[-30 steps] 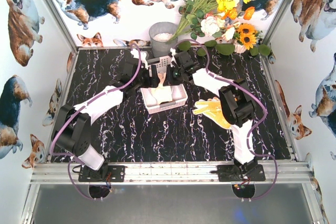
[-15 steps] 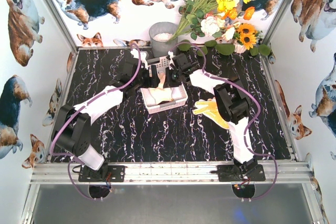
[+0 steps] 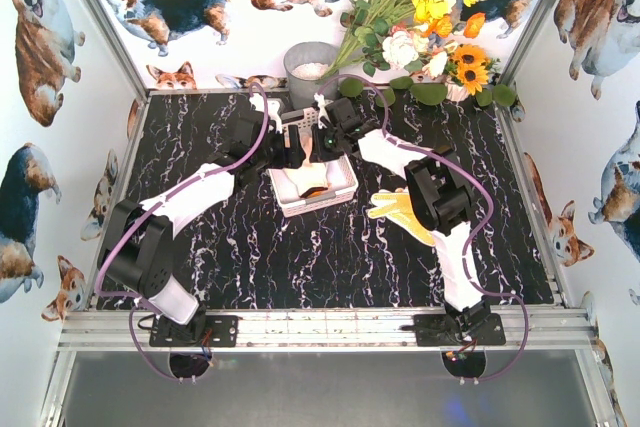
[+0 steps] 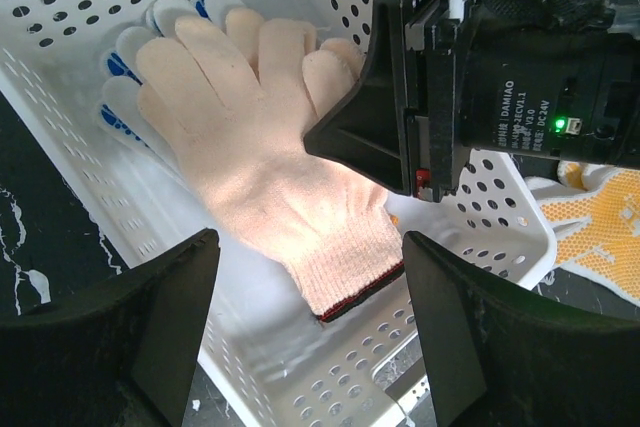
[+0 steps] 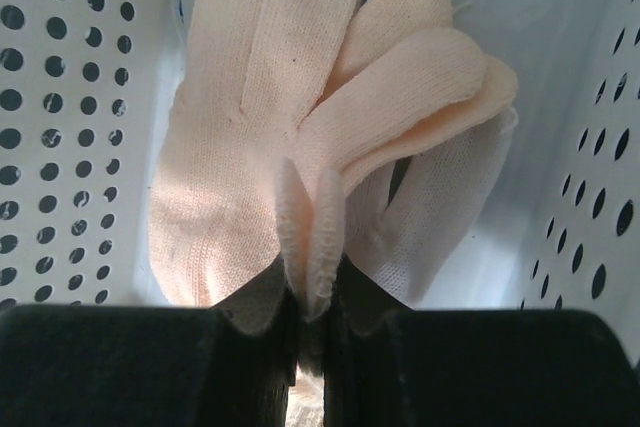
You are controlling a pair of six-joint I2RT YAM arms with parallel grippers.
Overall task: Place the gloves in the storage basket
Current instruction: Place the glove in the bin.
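The white latticed storage basket (image 3: pixel 340 190) sits at the back middle of the table. A cream glove (image 4: pixel 250 147) lies in it on top of a blue-palmed white glove (image 4: pixel 125 62). My right gripper (image 5: pixel 312 292) is shut on a fold of the cream glove (image 5: pixel 260 147) inside the basket (image 5: pixel 60 97), near its far end (image 3: pixel 322 137). My left gripper (image 4: pixel 305 337) is open and empty, hovering over the basket's (image 4: pixel 300 377) left rim (image 3: pixel 285 155). A yellow glove (image 3: pixel 400 209) lies on the table right of the basket, also seen in the left wrist view (image 4: pixel 595 217).
A grey round pot (image 3: pixel 310 72) stands behind the basket. A bouquet of flowers (image 3: pixel 420 17) leans at the back right. The walls enclose the table on three sides. The right arm's elbow (image 3: pixel 440 197) hangs over the yellow glove.
The right gripper has moved left and lower with the cream glove, which now lies down in the basket. The left arm has hardly moved.
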